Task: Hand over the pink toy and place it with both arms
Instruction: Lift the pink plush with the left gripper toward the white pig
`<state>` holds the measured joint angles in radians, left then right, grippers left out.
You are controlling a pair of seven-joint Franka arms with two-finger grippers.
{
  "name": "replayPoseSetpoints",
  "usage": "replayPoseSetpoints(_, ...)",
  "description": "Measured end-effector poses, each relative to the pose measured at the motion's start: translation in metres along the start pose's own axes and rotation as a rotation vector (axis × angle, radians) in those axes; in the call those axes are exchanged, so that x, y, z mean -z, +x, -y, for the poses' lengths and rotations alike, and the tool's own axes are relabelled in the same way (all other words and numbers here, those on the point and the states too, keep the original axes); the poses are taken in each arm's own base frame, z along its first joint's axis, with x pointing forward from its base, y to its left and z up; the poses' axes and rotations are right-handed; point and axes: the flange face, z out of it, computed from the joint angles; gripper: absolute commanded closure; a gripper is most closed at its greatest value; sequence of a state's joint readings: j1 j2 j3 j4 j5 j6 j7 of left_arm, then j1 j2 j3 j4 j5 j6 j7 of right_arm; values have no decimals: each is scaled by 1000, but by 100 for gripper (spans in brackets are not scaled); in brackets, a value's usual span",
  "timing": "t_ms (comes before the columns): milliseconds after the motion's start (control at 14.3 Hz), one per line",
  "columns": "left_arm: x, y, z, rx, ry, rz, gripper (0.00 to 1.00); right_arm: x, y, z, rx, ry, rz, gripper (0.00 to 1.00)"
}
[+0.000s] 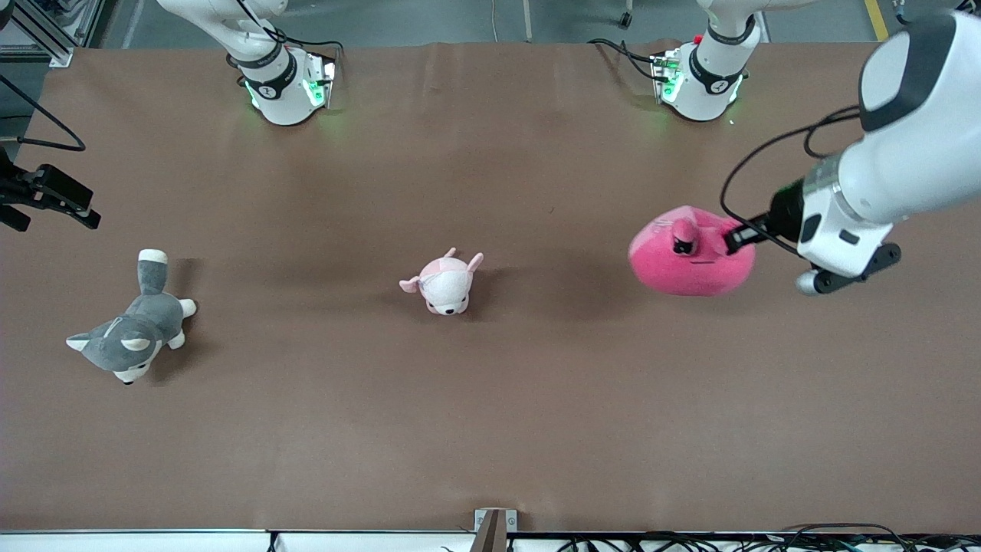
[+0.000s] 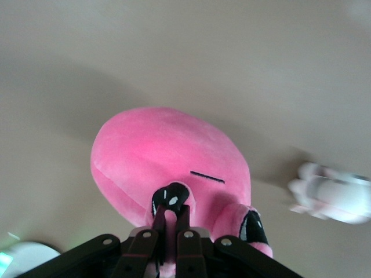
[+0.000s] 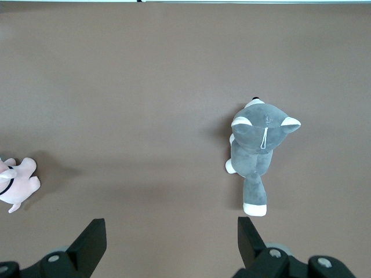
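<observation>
Gripping: the left gripper (image 1: 732, 238) has its fingers (image 2: 186, 246) closed almost together on a pinch of the pink toy (image 1: 690, 257), right beside one black eye.
Writing: small marks show on the black bands at the arm bases, too small to read; the toys carry no readable text.
Pink toy: lifted off the brown table (image 1: 490, 429), hanging over the left arm's end of it, its shadow on the cloth below.
Toy direction: in the left wrist view its face (image 2: 207, 176), with two black eyes and a thin line mouth, is turned toward the gripper, and the round body swells away from the fingers. In the front view its long axis runs roughly along the table's length.
Left arm: reaches in from the left arm's end, wrist above the toy.
Right gripper (image 3: 171, 240): fingers spread wide and holding nothing, up over the right arm's end of the table, waiting.
Grey dog (image 1: 130, 330): lying on the table below the right gripper, near the right arm's end.
Pale pink plush (image 1: 444, 284): on the table around the middle, between the grey dog and the pink toy, well apart from both.
</observation>
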<state>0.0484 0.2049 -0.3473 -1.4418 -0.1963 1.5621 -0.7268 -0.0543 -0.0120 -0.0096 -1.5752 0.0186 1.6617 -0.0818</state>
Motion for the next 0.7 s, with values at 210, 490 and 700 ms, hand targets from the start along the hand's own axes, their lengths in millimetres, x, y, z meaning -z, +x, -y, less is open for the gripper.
replayPoseSetpoints(210, 13, -56, -53, 62, -56, 22, 100, 0, 0, -1, -2, 0, 0, 0)
replayPoseSetpoints(490, 28, -138, -110, 70, -106, 31, 100, 0, 0, -4, -6, -1, 0, 0)
replayPoseSetpoints(700, 24, -183, -152, 60, -207, 7, 100, -1, -2, -5, -9, 2, 10, 0)
